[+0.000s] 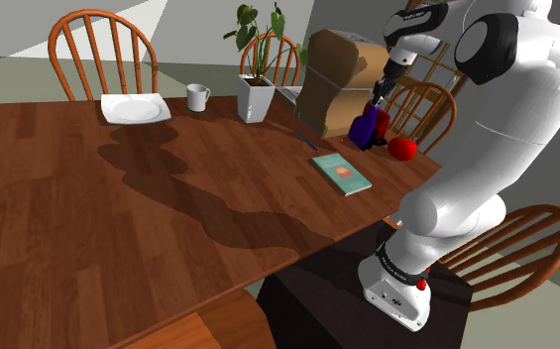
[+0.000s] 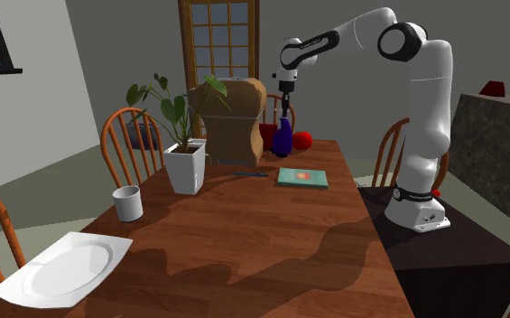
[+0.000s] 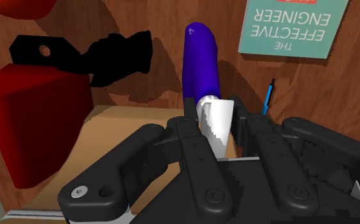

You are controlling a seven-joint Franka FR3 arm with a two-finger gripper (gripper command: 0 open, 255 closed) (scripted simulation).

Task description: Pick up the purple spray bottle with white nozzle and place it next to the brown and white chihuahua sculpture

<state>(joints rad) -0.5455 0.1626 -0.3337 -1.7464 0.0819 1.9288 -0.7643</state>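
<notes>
purple bottle (image 3: 201,67) is clasped by the gripper (image 3: 223,137) at its nozzle (image 3: 213,121) only. slip or swing is judged possible; sculpture (image 2: 235,117) could be struck.

- Along the far edge of the table (image 1: 119,218), from the shoulder view's left: plate (image 1: 134,109), mug (image 1: 198,96), plant (image 1: 256,97), sculpture (image 1: 337,79).
- A chair (image 1: 102,50) stands behind the plate.
- The bottle (image 1: 364,127) is just right of the sculpture, under the gripper (image 1: 377,104).
- A canister (image 3: 32,121) is just beside the bottle, and a ball (image 1: 401,148) lies right of both.
- The book (image 1: 340,173) lies in front of the sculpture, with a pen (image 2: 250,174) between them.
</notes>
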